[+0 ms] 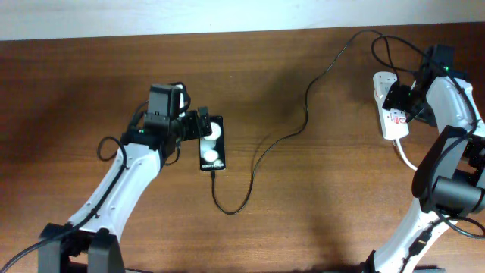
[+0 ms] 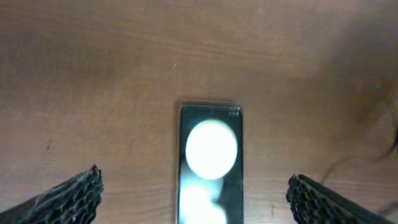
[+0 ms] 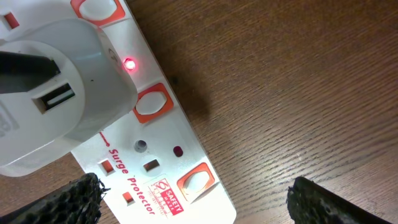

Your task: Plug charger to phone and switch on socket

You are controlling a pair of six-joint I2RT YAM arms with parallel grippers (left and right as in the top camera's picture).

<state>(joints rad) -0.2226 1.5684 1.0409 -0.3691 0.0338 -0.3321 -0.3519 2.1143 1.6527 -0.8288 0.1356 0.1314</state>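
Observation:
The black phone (image 1: 212, 145) lies flat left of the table's middle, two white reflections on its glass. My left gripper (image 1: 198, 127) hovers at its far left corner, open. In the left wrist view the phone (image 2: 210, 155) sits between the spread fingers (image 2: 74, 198), untouched. The charger cable (image 1: 303, 125) loops from the phone's near end to the white socket (image 1: 382, 85) at the right. My right gripper (image 1: 405, 106) is over the socket, open. In the right wrist view a white adapter (image 3: 56, 93) is plugged in, a red light (image 3: 129, 63) glows, and the right gripper (image 3: 194, 182) straddles a rocker switch (image 3: 196, 182).
The socket's thick white cord (image 1: 405, 155) trails toward the near right, close to the right arm's base (image 1: 447, 193). A slack cable loop (image 1: 227, 211) lies near the left arm. The table's far edge meets a pale wall (image 1: 227, 15).

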